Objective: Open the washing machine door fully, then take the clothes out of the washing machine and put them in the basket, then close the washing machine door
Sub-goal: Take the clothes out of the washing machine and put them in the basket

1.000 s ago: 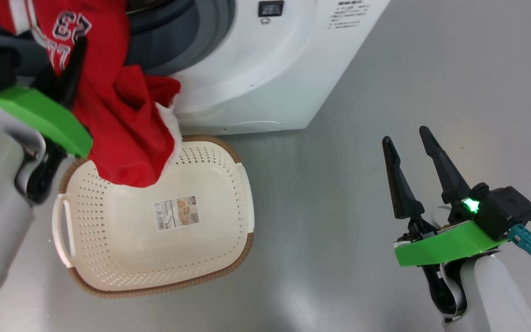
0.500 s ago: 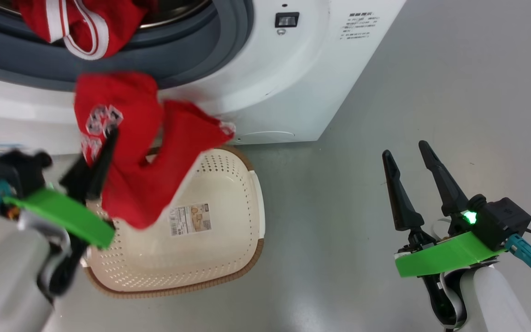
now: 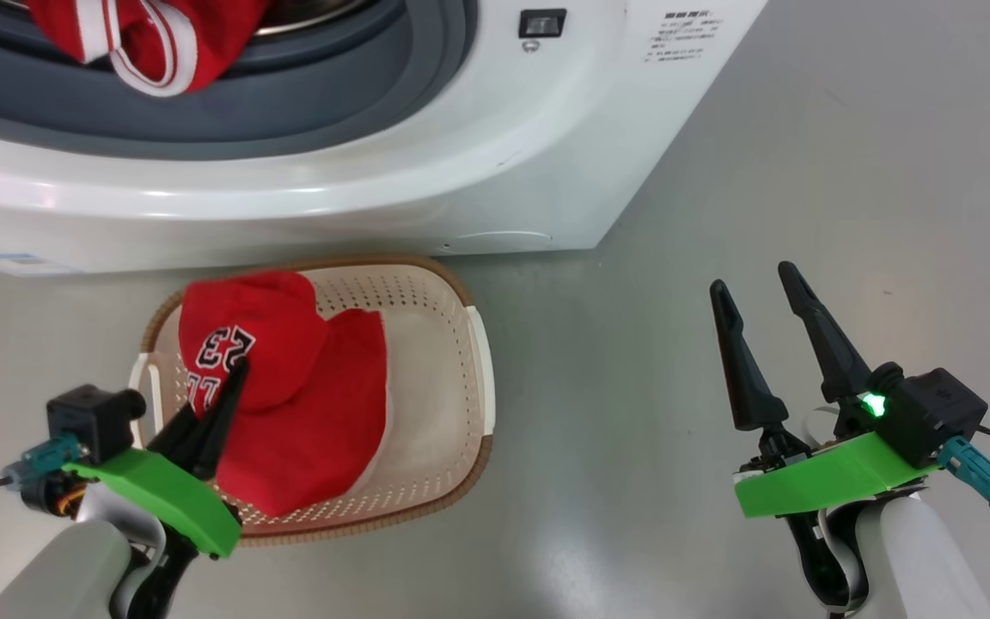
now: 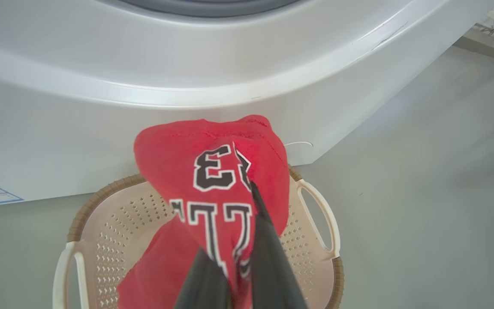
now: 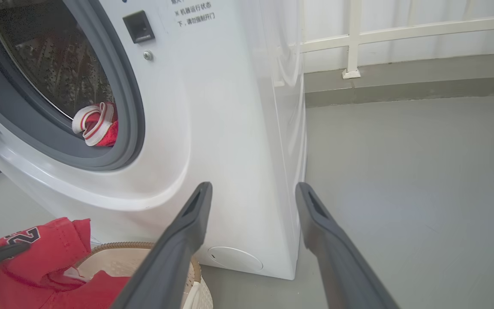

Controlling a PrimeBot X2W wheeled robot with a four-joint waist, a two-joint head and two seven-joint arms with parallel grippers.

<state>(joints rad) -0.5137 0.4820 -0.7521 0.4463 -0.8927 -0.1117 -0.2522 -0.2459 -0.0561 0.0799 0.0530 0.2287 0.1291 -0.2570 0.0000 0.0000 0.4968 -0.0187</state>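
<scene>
The left end effector (image 3: 222, 391) is clamped shut on a red garment (image 3: 289, 404), low over the near left part of the basket (image 3: 478, 370). Most of the cloth still hangs above the basket, so the step in hand looks like the release. It should go best if the jaws part while this low, so that the pinched fold drops inside the rim, not across it. In the left wrist view the cloth drapes over one finger. A straight lift clear of the basket, with a check that nothing trails from the fingers, seems wise before reaching for more.

The right end effector (image 3: 753, 277) hangs well to the right of the basket with its jaws spread wide, holding nothing, above the bare grey floor (image 3: 675, 215).

The garment is bright red, soft and crumpled, with black block numerals edged in white. It is humped up where it is gripped and hangs down toward the middle of the basket. Just beyond the basket stands the washing machine (image 3: 375, 198). A second red garment (image 3: 151, 43) with white striped bands hangs over its grey rubber ring (image 3: 289, 112), not yet taken out.
</scene>
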